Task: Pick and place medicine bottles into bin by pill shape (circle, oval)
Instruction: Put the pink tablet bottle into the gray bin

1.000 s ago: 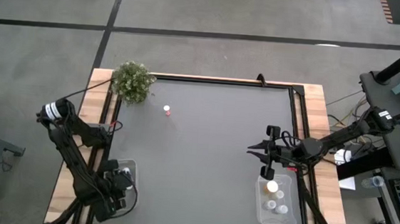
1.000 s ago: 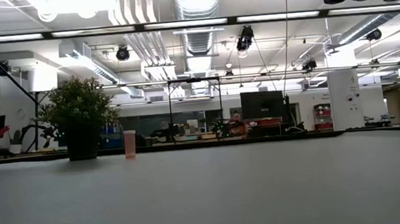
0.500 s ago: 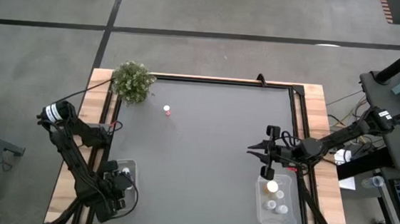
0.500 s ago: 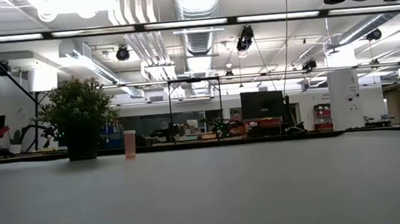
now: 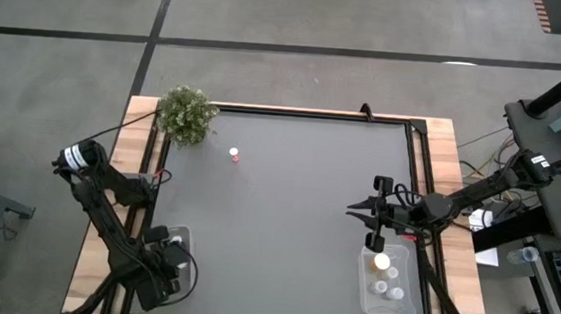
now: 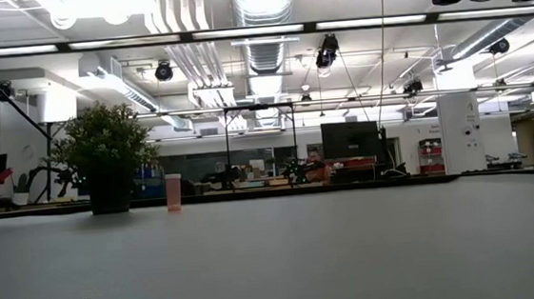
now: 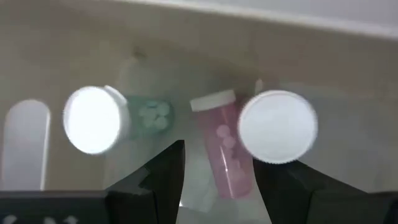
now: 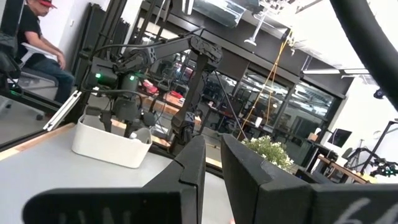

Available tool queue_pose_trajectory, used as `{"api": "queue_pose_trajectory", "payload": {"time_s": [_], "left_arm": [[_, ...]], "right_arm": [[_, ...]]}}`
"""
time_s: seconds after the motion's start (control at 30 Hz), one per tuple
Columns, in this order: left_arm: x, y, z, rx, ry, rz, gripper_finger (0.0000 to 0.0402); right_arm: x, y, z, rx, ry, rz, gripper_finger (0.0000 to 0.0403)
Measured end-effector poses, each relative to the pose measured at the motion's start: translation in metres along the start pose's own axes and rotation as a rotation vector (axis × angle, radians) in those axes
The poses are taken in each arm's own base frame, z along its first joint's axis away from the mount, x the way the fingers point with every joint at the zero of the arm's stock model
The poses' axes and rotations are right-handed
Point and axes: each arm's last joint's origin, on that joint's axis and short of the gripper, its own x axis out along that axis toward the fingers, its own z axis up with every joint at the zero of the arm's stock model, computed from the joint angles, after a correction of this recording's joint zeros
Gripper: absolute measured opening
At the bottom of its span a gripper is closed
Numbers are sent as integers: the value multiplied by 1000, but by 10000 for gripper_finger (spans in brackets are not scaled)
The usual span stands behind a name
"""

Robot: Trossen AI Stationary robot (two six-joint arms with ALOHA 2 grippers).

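My left gripper (image 5: 166, 264) hangs over the white bin (image 5: 180, 235) at the table's near left corner, pointing down, fingers open (image 7: 217, 158). Under the gap a pink medicine bottle (image 7: 225, 146) with a white cap lies tilted inside the bin, narrower than the gap. Beside it stand a green-bodied bottle (image 7: 93, 119) and another white-capped one (image 7: 278, 126). One pink bottle (image 5: 233, 154) (image 6: 173, 191) stands upright on the far left of the mat. My right gripper (image 5: 369, 216) waits shut and empty above the right bin (image 5: 404, 309), which holds four bottles (image 5: 382, 273).
A green potted plant (image 5: 186, 112) (image 6: 106, 167) stands at the far left corner, close to the lone bottle. The mat's middle (image 5: 285, 228) is bare. In the right wrist view a person (image 8: 34, 43) sits beyond the table's left side.
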Motion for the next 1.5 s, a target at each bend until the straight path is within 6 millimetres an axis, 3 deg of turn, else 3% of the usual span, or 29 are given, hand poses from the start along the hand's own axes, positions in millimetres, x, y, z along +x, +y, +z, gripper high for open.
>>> {"api": "queue_pose_trajectory", "payload": {"time_s": [0.53, 0.9, 1.2, 1.5], "left_arm": [[2, 2, 12, -72, 108, -23, 167], [17, 5, 10, -91, 103, -62, 115], [17, 5, 11, -66, 101, -64, 72], [8, 4, 13, -36, 96, -104, 68]], "right_arm": [[0, 0, 0, -5, 4, 2, 43], [0, 0, -1, -7, 8, 4, 43], [0, 0, -1, -7, 9, 4, 43], [0, 0, -1, -7, 9, 4, 43]]}}
